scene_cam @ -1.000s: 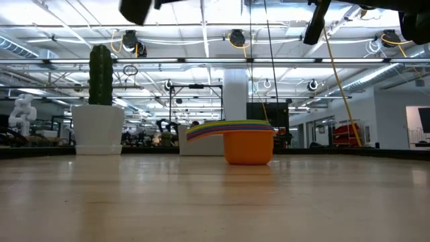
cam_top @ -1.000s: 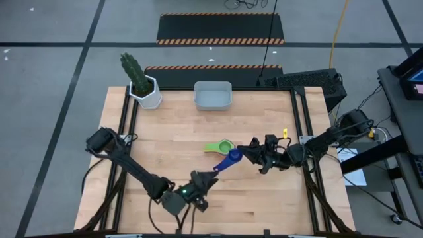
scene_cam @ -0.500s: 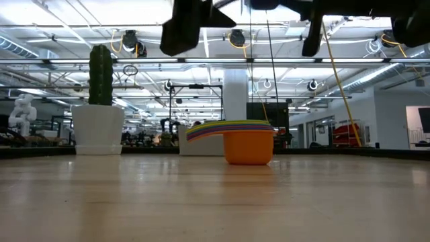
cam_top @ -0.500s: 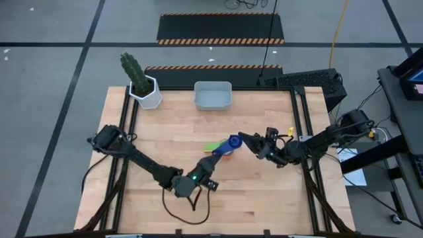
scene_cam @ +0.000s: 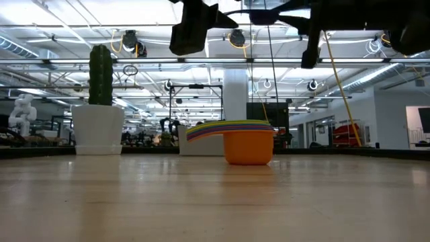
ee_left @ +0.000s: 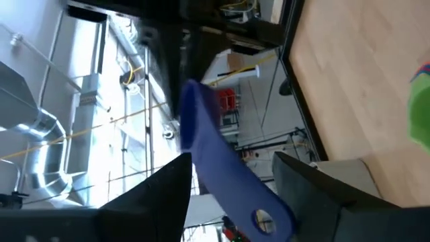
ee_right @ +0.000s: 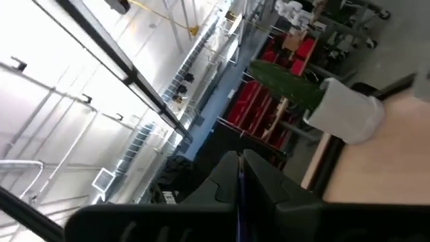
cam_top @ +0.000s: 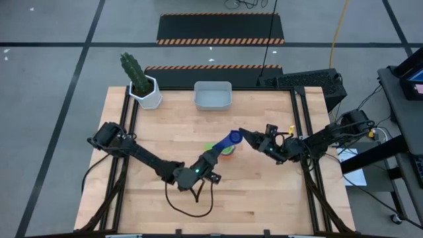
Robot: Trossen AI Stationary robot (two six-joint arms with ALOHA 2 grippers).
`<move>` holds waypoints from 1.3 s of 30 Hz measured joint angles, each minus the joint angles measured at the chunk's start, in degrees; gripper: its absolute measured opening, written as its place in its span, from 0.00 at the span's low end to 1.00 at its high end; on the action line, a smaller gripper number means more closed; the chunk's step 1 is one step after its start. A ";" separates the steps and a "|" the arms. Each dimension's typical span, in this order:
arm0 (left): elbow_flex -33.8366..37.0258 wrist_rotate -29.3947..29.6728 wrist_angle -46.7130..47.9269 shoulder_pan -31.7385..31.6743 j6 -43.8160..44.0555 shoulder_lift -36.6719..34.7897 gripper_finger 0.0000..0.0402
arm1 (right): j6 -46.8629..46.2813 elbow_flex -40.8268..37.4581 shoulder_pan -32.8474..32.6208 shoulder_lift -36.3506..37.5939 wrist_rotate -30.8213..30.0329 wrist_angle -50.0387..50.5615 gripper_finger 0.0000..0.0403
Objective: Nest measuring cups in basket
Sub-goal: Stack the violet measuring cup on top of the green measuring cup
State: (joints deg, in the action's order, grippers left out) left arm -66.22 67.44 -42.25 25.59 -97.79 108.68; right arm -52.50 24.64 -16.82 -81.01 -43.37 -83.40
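The dark blue measuring cup (cam_top: 230,139) hangs in the air above the nested stack of cups (cam_top: 225,151), whose orange bottom cup (scene_cam: 248,146) stands on the table. My right gripper (cam_top: 242,135) is shut on the blue cup's bowl end. My left gripper (cam_top: 213,157) is open at the cup's other end. In the left wrist view the blue handle (ee_left: 232,191) runs between its two fingers, and I cannot tell whether they touch it. The pale basket (cam_top: 213,96) stands near the table's far edge. My right gripper pinches the dark blue cup at its bowl end (cam_top: 236,137), coming from the table's right. In the right wrist view only a thin blue edge (ee_right: 239,188) shows between the shut fingers. The cup is lifted clear over the stack, with its handle slanting toward the left gripper.
The white hexagonal cactus pot (cam_top: 149,93) stands at the far left corner, left of the basket. Bare wood lies between the stack and the basket and along the near edge. Black rails run down both sides of the table.
My left gripper has swung from the table's near edge toward the far right, up to the blue cup's handle. My right gripper has carried the blue cup a little toward the far edge, over the stack.
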 joint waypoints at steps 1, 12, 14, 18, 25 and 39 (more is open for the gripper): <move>0.00 -0.19 -0.85 -0.08 -0.71 -0.02 0.53 | -1.10 -0.54 0.00 0.00 -0.05 -0.37 0.00; 0.00 -1.40 -1.58 -2.14 -0.45 -0.08 0.51 | -2.21 -4.85 -0.02 0.00 -0.06 -6.44 0.00; 0.00 -1.48 -1.60 -2.09 -0.11 -0.08 0.46 | -2.80 -5.04 -0.02 0.00 -0.07 -6.47 0.00; 0.00 -2.51 -1.32 -2.08 0.74 -0.08 0.33 | -4.21 -5.04 -0.02 0.00 -0.09 -6.49 0.00; 0.00 -5.43 -1.63 -2.04 0.80 -0.11 0.10 | -4.10 -5.09 -0.02 -0.02 -0.60 -5.63 0.04; 0.00 -6.26 -1.18 -1.69 2.97 0.00 0.02 | -8.09 -5.09 0.42 0.00 -6.32 -0.94 0.17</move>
State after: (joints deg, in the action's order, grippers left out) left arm -66.22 61.17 -43.44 23.90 -94.82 108.68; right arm -60.60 19.55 -16.40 -81.01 -49.69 -84.34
